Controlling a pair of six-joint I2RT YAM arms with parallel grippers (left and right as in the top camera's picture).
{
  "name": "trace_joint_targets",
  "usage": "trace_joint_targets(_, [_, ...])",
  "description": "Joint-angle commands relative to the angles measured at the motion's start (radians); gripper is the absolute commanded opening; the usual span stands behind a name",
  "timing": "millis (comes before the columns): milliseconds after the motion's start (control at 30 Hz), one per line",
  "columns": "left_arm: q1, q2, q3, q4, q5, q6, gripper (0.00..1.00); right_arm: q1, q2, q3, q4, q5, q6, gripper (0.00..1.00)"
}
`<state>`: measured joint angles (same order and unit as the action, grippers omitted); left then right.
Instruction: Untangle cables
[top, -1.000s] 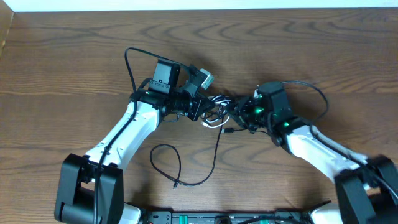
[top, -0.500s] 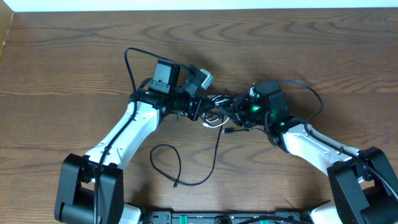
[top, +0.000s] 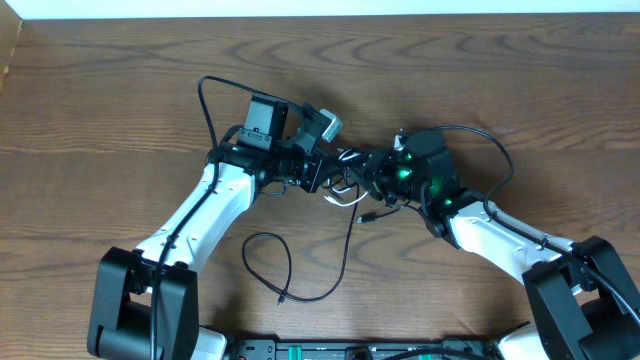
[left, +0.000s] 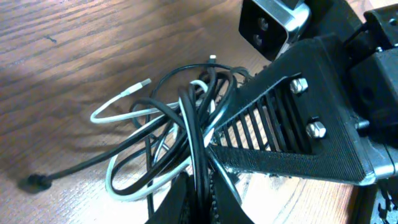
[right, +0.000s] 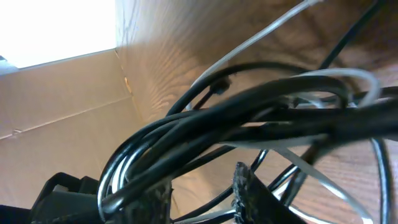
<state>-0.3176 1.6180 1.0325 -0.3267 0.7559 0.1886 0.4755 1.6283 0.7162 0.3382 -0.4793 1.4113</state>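
The cables (top: 348, 182) form a knot of black cords and one white cord at the table's middle, between my two grippers. My left gripper (top: 322, 174) is at the knot's left side. In the left wrist view, this left gripper (left: 200, 186) is shut on a few black strands, and the white cable (left: 127, 107) loops out to the left. My right gripper (top: 373, 178) presses in from the right. In the right wrist view, the right gripper (right: 202, 193) has its fingers apart, with the black bundle (right: 249, 106) crossing just past the tips and thin strands running through the gap.
One long black cable trails from the knot toward the front and curls into a loop (top: 268, 262). A small plug (top: 368, 215) lies just below the knot. Each arm's own thick black wire (top: 208, 105) arcs above it. A cardboard box (right: 62, 112) stands beyond the table.
My right arm has slid left, closer into the knot, and its jaws have spread a little. The left arm holds still, shut on its strands.
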Motion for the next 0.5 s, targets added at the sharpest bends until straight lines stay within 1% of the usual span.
trace_joint_targets(0, [-0.003,-0.004,0.005,-0.002,0.019,0.021,0.08,0.017,0.002,0.008,0.014,0.066,0.005,0.32])
trace_joint_targets(267, [-0.003,-0.004,0.005,-0.002,0.018,0.021,0.07,0.05,0.002,0.008,0.02,0.183,0.005,0.4])
trace_joint_targets(467, [-0.003,-0.004,0.005,-0.002,0.018,0.021,0.08,0.085,0.002,0.008,0.043,0.291,0.006,0.56])
